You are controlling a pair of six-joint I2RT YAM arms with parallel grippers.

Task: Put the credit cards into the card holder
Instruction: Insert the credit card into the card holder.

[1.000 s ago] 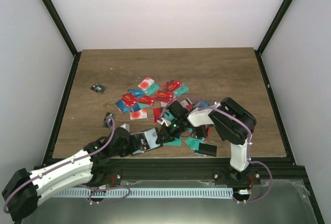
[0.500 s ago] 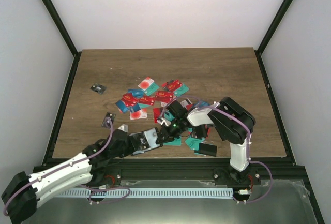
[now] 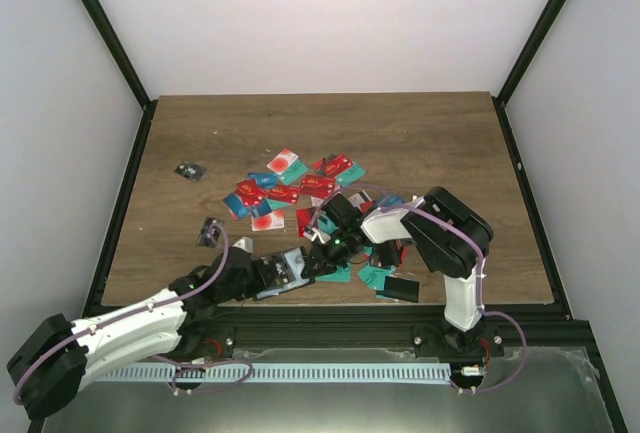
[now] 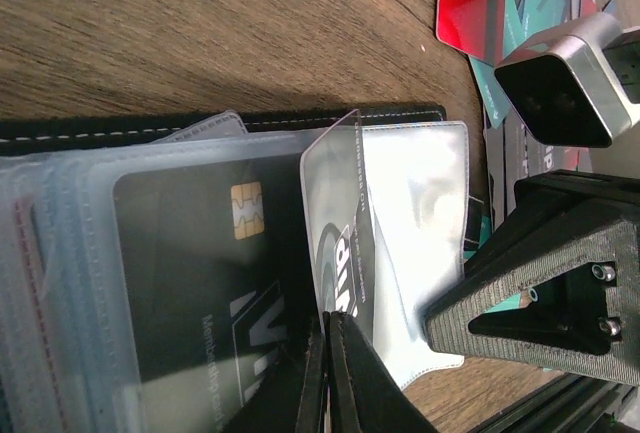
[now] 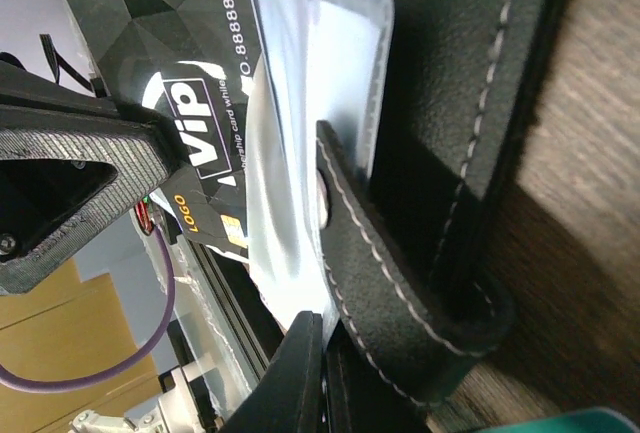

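Top view: card holder (image 3: 290, 265) largely covered by left gripper (image 3: 270, 274) and right gripper (image 3: 316, 260). Credit cards (image 3: 318, 184) too small to read, some hidden under right arm. Left wrist: black card (image 4: 190, 273) lettering cut by bottom edge. Right wrist: jaws cut off at bottom edge, pinch point unclear.

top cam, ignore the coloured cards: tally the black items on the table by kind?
Open card holder, near edge: 1
Flat black case, near right: 1
Small black pieces lying apart on the left: 2
Total: 4 in plain sight; the credit cards may hide more.
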